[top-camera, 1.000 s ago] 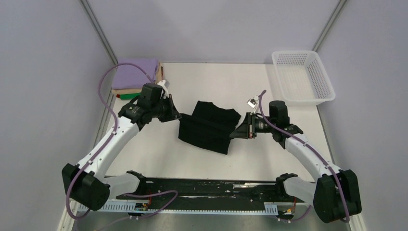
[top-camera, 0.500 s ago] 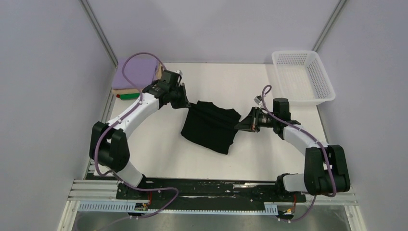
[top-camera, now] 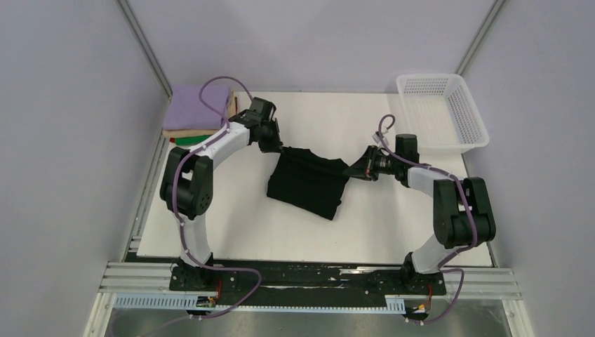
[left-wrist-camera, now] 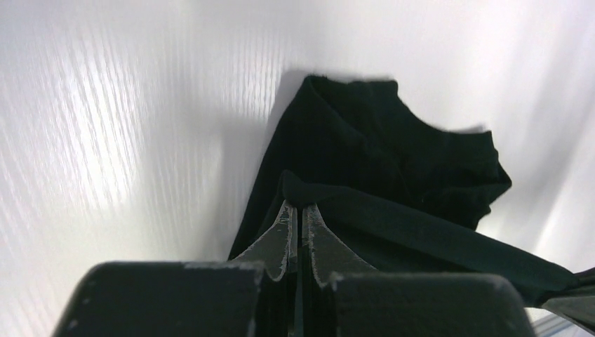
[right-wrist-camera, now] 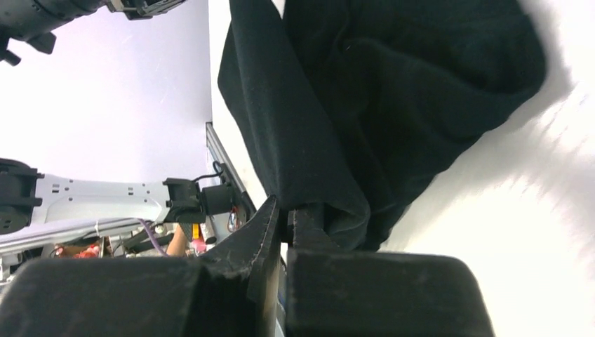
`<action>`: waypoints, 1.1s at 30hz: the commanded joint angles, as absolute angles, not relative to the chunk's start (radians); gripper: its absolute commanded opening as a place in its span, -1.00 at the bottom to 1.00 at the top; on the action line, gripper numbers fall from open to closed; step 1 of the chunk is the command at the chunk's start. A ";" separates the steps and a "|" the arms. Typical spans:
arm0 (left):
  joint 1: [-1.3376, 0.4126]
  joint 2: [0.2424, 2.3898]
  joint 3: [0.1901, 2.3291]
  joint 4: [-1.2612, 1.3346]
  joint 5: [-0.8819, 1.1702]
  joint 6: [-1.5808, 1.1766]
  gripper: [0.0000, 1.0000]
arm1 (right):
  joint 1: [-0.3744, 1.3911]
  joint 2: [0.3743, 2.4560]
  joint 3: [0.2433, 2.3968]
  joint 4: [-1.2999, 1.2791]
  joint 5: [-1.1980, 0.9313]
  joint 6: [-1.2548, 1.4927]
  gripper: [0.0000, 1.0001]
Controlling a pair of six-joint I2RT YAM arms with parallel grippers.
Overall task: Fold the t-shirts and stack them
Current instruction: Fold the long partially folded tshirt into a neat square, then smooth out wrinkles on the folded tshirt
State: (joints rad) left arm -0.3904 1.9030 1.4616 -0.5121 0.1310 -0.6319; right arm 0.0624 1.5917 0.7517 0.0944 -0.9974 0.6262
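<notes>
We see the big black t-shirt [top-camera: 307, 184] in the middle, half folded and wrinkly, its far edge lifted at both corners. At the far left sits a neat stack: lavender t-shirt [top-camera: 198, 107] on top, tan t-shirt [top-camera: 186, 132] under it, green t-shirt [top-camera: 192, 140] lowest.

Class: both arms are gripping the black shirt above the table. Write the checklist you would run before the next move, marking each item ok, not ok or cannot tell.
1. The left gripper is shut on the black shirt: ok, cloth is pinched between its fingers.
2. The right gripper is shut on the shirt: ok.
3. The shirt is smooth, with no bunching: not ok, it is creased and gathered.
4. The left arm is apart from the folded stack: cannot tell, they meet in the top view.
5. The basket is apart from the right arm: ok.
</notes>
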 commanded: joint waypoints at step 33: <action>-0.459 1.691 1.255 -0.274 0.394 -0.649 1.00 | 0.234 1.595 0.943 0.086 -0.757 0.640 1.00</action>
State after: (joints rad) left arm -0.4194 1.7218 1.3750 -0.4088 0.2787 -0.6010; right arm 0.2138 1.5204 0.9024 0.0341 -0.8001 0.6102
